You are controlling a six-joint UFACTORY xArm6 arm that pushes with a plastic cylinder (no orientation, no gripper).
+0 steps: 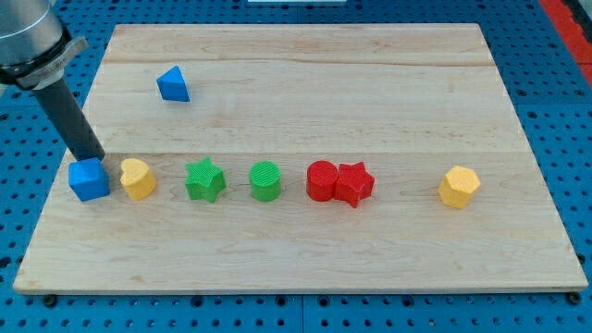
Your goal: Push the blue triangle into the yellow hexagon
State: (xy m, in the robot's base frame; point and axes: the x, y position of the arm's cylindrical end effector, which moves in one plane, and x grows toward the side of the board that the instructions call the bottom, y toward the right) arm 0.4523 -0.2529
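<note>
Blue triangle [173,84] probably light, rigid, sliding easily on counter [305,250] toward yellow hexagon [459,187]; best pushed at flat left face; no pincer visible, state unknown.

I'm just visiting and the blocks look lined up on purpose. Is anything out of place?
Mostly tidy: seven blocks sit in one row. The blue triangle sits alone near the view's top left, apart from the row. My tip is at the blue cube, far from the yellow hexagon. Nothing is damaged.

arm [32,42] cut off at view's top-left, my tip [98,159] meeting blue cube [89,179]
</note>
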